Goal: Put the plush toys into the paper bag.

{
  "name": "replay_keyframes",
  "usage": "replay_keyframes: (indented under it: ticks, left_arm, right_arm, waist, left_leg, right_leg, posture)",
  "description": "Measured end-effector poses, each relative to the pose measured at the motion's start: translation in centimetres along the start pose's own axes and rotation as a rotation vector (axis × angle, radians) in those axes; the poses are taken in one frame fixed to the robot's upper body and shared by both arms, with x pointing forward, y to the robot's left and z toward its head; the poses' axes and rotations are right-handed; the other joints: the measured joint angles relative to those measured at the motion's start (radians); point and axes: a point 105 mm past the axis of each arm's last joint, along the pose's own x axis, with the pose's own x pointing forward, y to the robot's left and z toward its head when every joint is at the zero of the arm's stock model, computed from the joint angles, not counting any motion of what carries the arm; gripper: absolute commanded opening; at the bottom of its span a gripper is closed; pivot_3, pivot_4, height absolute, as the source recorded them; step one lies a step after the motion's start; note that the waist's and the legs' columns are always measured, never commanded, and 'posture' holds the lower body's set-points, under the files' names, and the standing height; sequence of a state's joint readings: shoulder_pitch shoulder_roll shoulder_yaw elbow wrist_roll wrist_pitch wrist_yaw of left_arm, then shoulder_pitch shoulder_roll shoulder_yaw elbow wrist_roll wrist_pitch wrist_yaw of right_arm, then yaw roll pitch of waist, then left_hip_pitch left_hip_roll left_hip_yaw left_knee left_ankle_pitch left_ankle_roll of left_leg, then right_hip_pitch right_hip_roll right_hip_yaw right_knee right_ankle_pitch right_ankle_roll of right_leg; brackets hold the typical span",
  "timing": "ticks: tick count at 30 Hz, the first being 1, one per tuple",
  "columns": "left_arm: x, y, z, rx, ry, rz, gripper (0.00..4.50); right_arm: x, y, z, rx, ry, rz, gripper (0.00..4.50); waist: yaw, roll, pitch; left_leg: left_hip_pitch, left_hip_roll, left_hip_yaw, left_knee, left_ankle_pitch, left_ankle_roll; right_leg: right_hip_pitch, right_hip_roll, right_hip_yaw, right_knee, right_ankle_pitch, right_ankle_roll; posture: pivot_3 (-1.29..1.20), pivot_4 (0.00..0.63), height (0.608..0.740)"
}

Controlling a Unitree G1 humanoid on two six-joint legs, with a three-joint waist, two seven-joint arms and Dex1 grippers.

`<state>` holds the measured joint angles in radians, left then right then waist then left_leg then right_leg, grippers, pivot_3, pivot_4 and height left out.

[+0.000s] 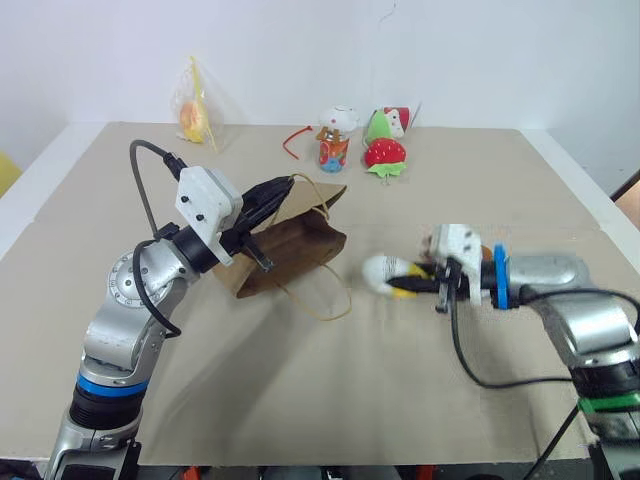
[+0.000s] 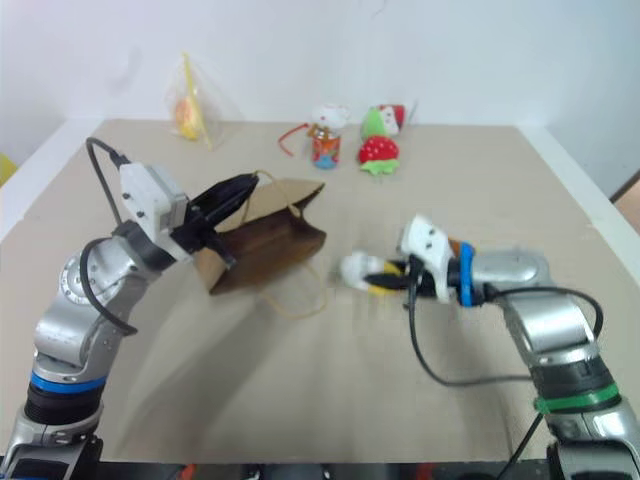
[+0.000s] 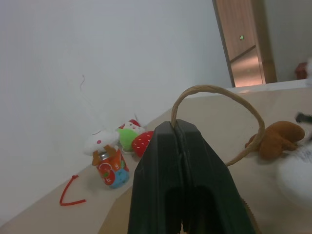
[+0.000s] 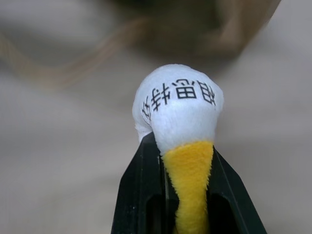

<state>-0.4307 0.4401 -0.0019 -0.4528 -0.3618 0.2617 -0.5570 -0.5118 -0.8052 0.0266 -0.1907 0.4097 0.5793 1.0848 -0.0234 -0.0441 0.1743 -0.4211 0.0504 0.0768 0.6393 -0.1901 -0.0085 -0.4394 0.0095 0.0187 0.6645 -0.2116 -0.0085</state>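
left end effector (image 1: 262, 200): clamped on one loop handle of the paper bag (image 1: 290, 250), lifting its mouth off the surface (image 1: 300, 400) | right end effector (image 1: 420, 283): gripping the white-and-yellow egg plush (image 1: 385, 273) by its yellow end, beside the bag's mouth | brown plush (image 3: 279, 138): lying on the surface, near the right end effector | strawberry plush (image 1: 385, 153): far side, well apart

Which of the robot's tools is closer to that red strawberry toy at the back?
Left. The left tool, gripping the paper bag handle, sits nearer the strawberry toy; the right tool, clamping the egg plush, is farther.
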Motion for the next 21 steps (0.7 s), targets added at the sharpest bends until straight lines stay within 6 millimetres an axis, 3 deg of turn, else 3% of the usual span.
replay_keyframes:
  ticks: [3,5,10,12,15,21]
  left_arm:
    - [0.0,0.0,0.0,-0.001,0.000,0.002,0.00]
    - [0.1,0.0,0.0,-0.004,-0.003,0.001,0.00]
    - [0.3,0.0,0.2,-0.012,-0.013,0.008,0.00]
    - [0.5,0.0,0.3,-0.011,-0.020,0.011,0.00]
    - [0.6,-0.2,0.4,-0.014,-0.023,0.008,0.00]
    - [0.6,-0.2,0.4,-0.019,-0.020,0.019,0.00]
  right_arm:
    - [0.8,1.3,4.2,0.034,-0.128,0.077,0.10]
    - [1.3,2.5,5.2,0.048,-0.158,0.130,0.10]
    - [3.9,4.6,6.0,0.091,-0.180,0.200,0.10]
    - [6.5,5.2,6.1,0.093,-0.179,0.209,0.10]
    - [8.3,5.2,6.1,0.085,-0.167,0.194,0.10]
    - [13.6,3.3,6.4,0.052,-0.138,0.048,0.10]
  waist:
    - [0.001,0.000,0.000]
    - [0.002,0.000,0.000]
    - [0.000,0.000,0.000]
    - [-0.003,0.000,0.000]
    - [-0.002,0.000,0.000]
    - [0.000,0.000,0.000]
  left_leg:
    - [0.000,0.001,-0.001,-0.001,0.000,0.000]
    - [-0.001,0.002,-0.001,-0.001,0.000,0.000]
    - [-0.001,0.002,0.000,0.000,0.000,0.000]
    - [-0.001,0.002,0.001,0.000,0.000,0.000]
    - [-0.001,0.002,0.000,0.000,0.001,0.001]
    - [-0.002,0.003,0.000,0.000,0.001,0.000]
  right_leg:
    - [0.000,0.000,0.000,0.000,-0.001,-0.002]
    - [0.000,0.000,-0.001,0.000,-0.002,-0.002]
    - [0.000,-0.001,0.000,0.000,-0.001,0.000]
    - [0.000,0.000,0.000,0.000,0.000,0.000]
    - [0.000,0.000,0.000,0.000,0.001,0.000]
    - [-0.001,0.000,0.000,0.000,0.001,-0.001]
  posture:
    - [0.00,0.150,0.740]
    - [0.00,0.150,0.740]
    - [0.00,0.150,0.740]
    - [0.00,0.150,0.740]
    - [0.00,0.150,0.740]
    - [0.00,0.150,0.740]
